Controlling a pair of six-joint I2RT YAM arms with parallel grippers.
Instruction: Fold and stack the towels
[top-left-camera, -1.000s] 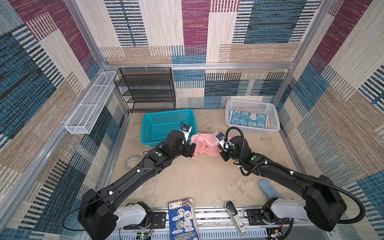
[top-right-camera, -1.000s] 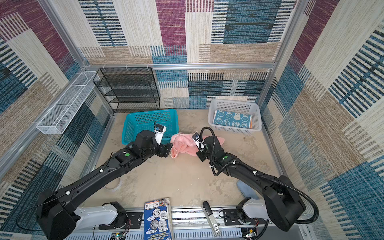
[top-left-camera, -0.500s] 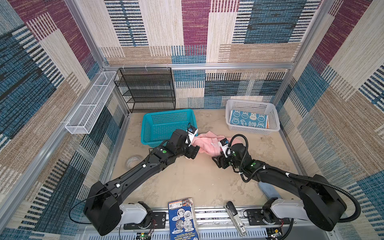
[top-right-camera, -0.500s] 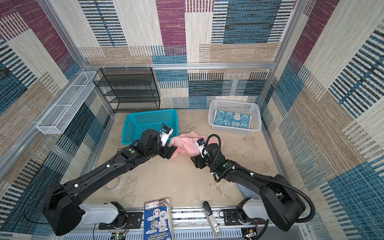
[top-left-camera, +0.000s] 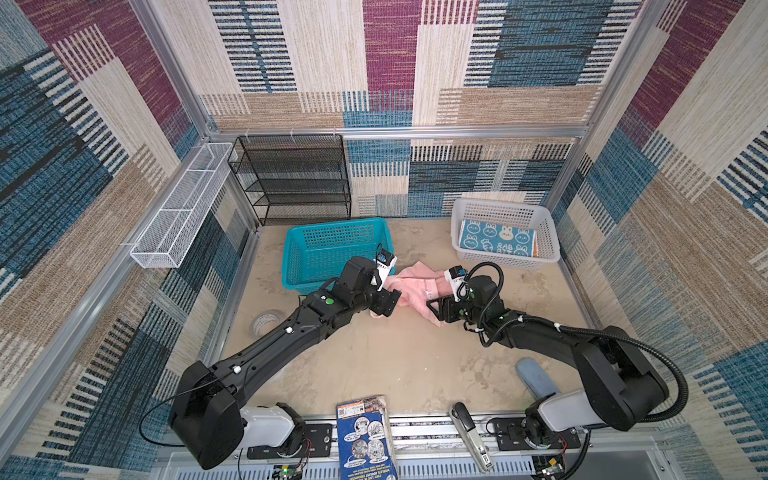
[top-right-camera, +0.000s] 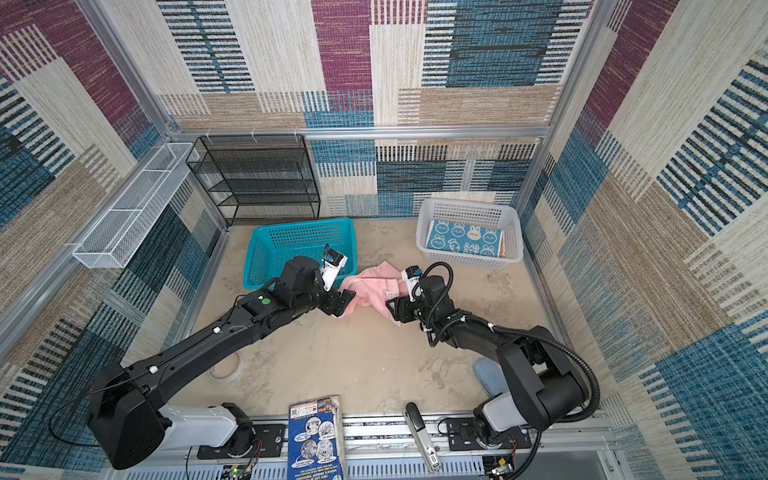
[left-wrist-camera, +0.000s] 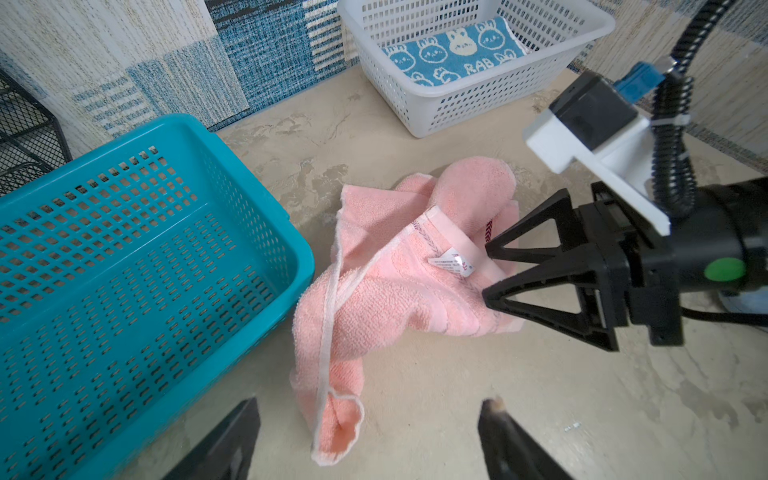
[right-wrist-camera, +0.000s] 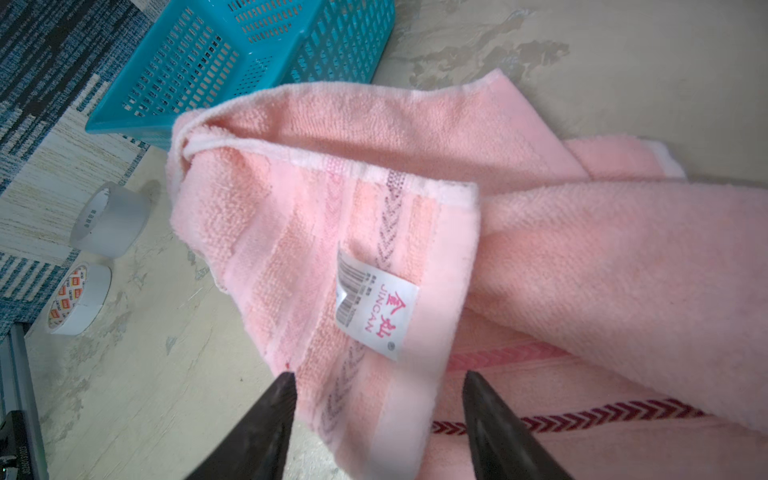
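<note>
Spreading step: pink towel (top-left-camera: 415, 286) crumpled on the tabletop (top-left-camera: 395, 353) — left gripper (left-wrist-camera: 370, 407) and right gripper (right-wrist-camera: 378, 374) both wide, holding nothing; next, pinch hem corners

Left basket (top-left-camera: 332, 224): placed on the table (top-left-camera: 395, 353), before the shelf (top-left-camera: 295, 183).
Right basket (top-left-camera: 498, 210): placed at the back right, one towel (top-left-camera: 494, 241) laid in it.
Loose towel (top-left-camera: 415, 286): laid on the table, between and before the baskets.
Tape roll (top-left-camera: 264, 324): set before the left basket.
</note>
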